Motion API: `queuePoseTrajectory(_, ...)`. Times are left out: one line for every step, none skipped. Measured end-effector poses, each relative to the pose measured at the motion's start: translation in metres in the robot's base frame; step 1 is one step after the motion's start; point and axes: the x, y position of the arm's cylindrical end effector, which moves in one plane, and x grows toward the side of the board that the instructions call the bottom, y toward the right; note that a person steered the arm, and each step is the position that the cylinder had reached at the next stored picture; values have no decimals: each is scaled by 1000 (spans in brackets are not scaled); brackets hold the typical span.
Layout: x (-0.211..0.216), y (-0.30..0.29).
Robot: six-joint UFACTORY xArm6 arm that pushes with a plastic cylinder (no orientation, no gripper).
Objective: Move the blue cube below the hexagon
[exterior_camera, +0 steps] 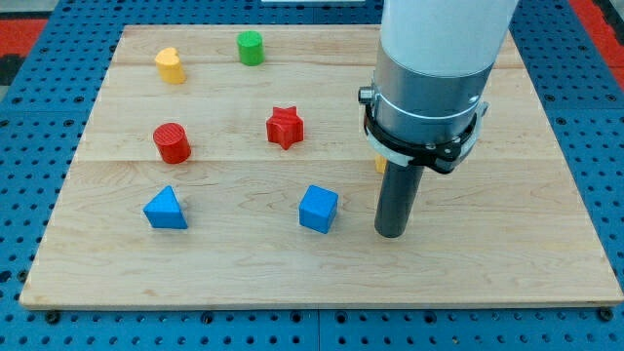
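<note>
My tip [391, 232] rests right of blue cube [318, 209] — apart.

Mostly hidden behind the arm [429, 88]: a yellow block [379, 164], only a sliver showing, shape unreadable. Arm cut off at the view's top.

Wooden board [507, 263], blue cube [318, 209], blue triangular block [165, 209], red star [285, 128], red cylinder [172, 142], green cylinder [251, 48], yellow block [170, 65]
</note>
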Motion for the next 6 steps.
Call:
queuePoseTrajectory(0,-6)
queuePoseTrajectory(14,-11)
queuePoseTrajectory(52,-88)
queuePoseTrajectory(62,-146)
queuePoseTrajectory(5,-161)
queuePoseTrajectory(-10,-81)
